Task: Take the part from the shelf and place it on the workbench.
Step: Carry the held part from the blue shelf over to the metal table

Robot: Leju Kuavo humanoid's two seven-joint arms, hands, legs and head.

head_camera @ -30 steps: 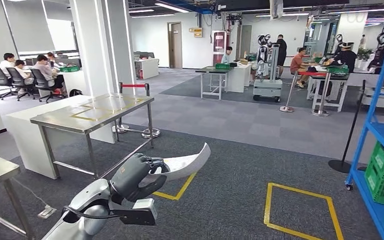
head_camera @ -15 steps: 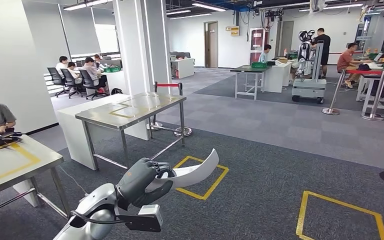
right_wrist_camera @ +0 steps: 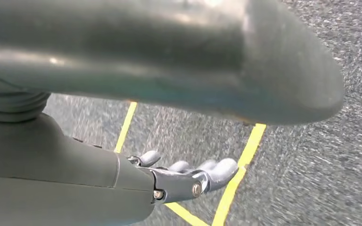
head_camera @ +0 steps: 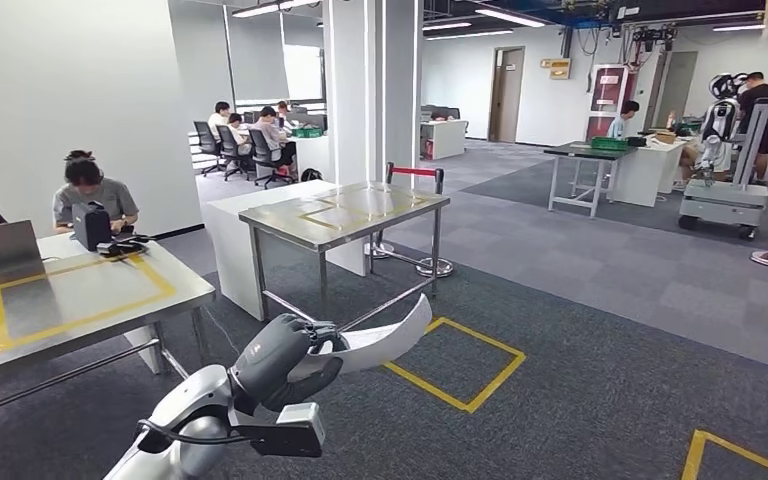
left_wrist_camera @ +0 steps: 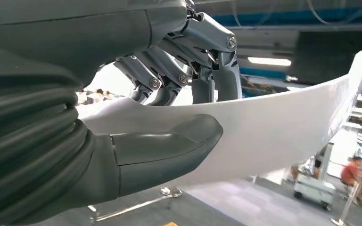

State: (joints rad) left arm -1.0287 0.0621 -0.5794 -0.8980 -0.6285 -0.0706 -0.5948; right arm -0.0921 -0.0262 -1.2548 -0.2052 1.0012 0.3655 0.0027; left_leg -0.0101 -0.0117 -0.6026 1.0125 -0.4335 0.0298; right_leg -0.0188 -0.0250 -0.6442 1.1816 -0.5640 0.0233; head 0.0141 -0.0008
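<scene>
Pickup done: left hand [head_camera: 282, 360] fingers [left_wrist_camera: 207, 70] clasp white curved part [head_camera: 380, 340], carried over floor; right hand [right_wrist_camera: 188, 176] hangs released; steel worktop [head_camera: 345, 212] at 12 o'clock, placing left

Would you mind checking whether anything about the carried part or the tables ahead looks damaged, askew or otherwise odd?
Nothing stands out. The left hand grips the curved white part at one end, with no visible damage. The steel workbench stands level.
</scene>
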